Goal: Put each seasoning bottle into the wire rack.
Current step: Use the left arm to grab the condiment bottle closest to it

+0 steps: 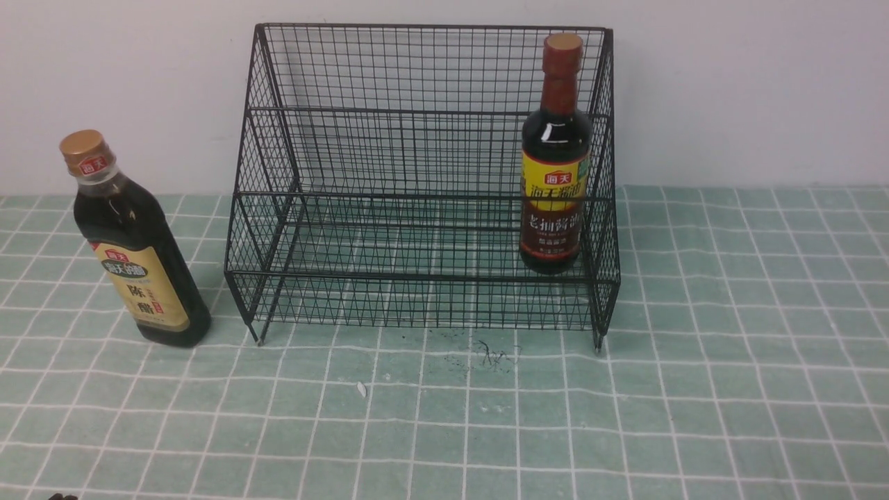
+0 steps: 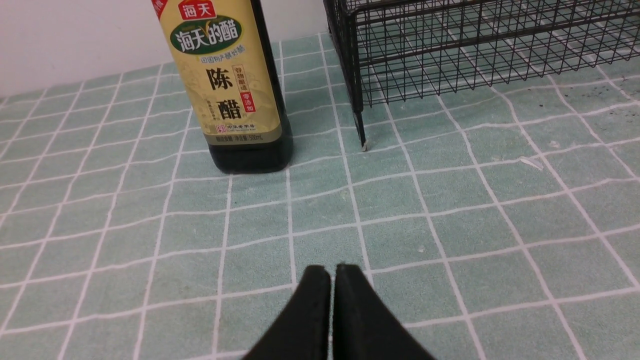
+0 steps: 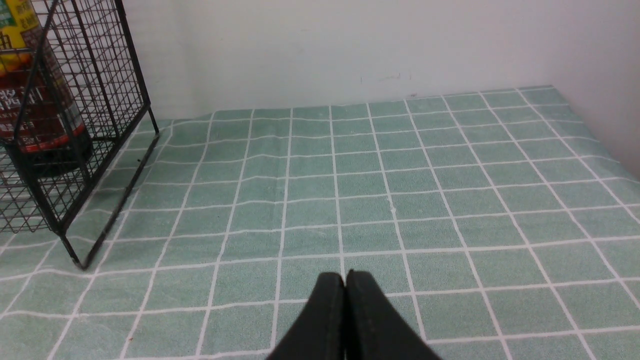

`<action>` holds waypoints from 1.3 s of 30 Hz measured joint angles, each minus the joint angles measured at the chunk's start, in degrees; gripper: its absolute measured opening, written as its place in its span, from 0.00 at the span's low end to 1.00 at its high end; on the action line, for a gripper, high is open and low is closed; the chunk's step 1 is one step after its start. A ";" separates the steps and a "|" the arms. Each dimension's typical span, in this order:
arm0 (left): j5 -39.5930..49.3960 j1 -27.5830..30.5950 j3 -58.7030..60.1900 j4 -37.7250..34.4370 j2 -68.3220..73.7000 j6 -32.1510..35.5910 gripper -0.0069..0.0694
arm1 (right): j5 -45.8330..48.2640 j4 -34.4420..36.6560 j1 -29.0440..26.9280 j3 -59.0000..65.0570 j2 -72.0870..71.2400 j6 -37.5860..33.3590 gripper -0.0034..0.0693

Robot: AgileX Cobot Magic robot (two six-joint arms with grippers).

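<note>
The black wire rack (image 1: 424, 198) stands against the back wall. Inside it, at its right end, a dark bottle with a red-brown neck and yellow-and-maroon label (image 1: 555, 167) stands upright. A gold-capped bottle with a beige label (image 1: 132, 243) stands on the cloth just left of the rack, outside it. In the left wrist view this bottle (image 2: 230, 85) stands ahead of my left gripper (image 2: 332, 272), which is shut and empty, well short of it. My right gripper (image 3: 345, 279) is shut and empty over bare cloth, right of the rack (image 3: 90, 140). Neither gripper shows in the front view.
A green checked cloth (image 1: 444, 417) covers the table up to a white wall. A small white scrap (image 1: 361, 389) and dark specks (image 1: 496, 354) lie on the cloth before the rack. A side wall (image 3: 615, 75) bounds the table on the far right.
</note>
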 joint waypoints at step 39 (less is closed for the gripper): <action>-48.12 0.00 -29.33 -25.04 52.92 12.62 0.40 | 0.05 0.00 0.00 0.00 -0.02 0.24 0.03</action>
